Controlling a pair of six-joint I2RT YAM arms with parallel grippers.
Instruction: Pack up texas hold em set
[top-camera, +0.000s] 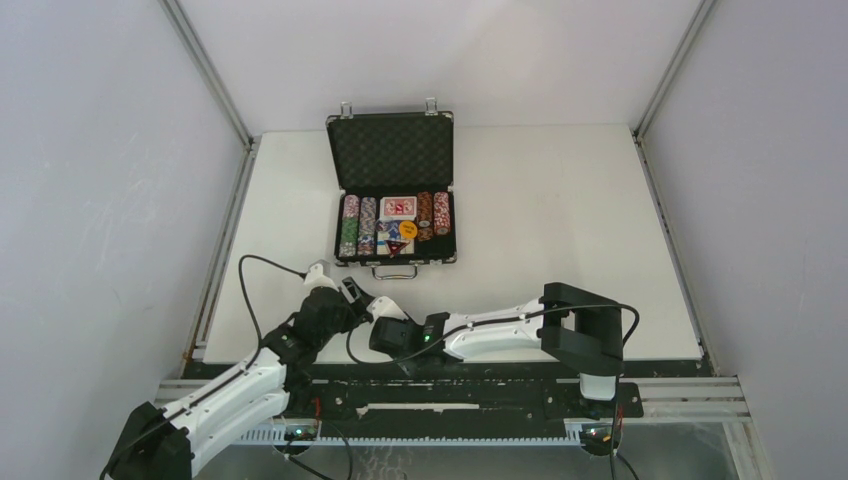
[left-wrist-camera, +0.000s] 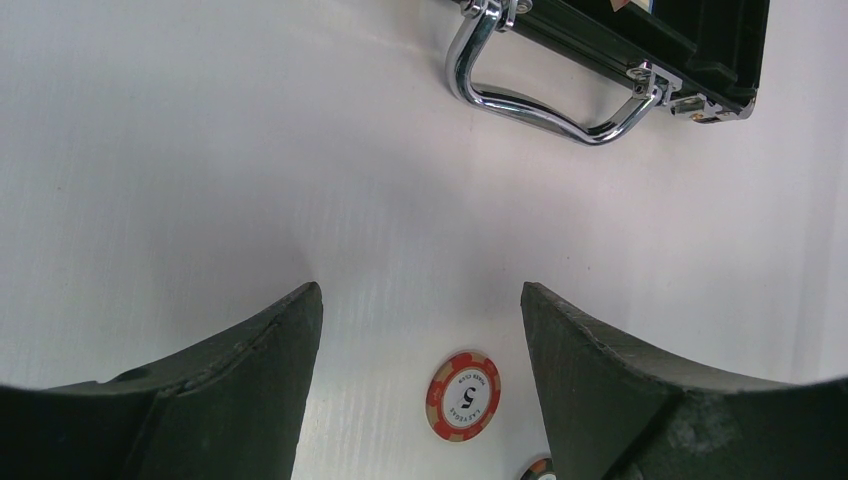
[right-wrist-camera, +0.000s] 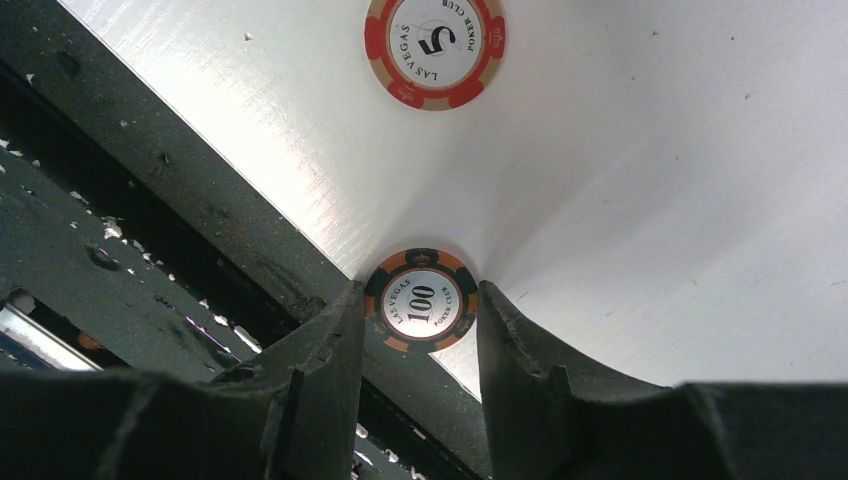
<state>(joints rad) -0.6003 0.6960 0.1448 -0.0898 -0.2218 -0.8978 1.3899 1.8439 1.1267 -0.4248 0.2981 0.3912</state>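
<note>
Small black silver-edged case (top-camera: 392, 190) sits at 12 o'clock on the white table (top-camera: 560, 220). Its lid is propped up so the tray is reachable, and the tray holds rows of striped chips and a red card deck. Chrome handle (left-wrist-camera: 545, 110) faces the arms.

Two strays lie at 6 o'clock of the case, by the near edge. Right gripper (right-wrist-camera: 420, 295) straddles the flat black-and-orange 100 chip (right-wrist-camera: 420, 305), a finger at 3 and one at 9 o'clock of its rim, for an edge pinch. Contact looks close; cannot tell if it's clamped.

Red-and-white 5 chip (right-wrist-camera: 434, 48) lies at 12 o'clock of that one. Left gripper (left-wrist-camera: 420, 290) hovers over it, fingers wide apart, holding nothing, likely lined up for it.
</note>
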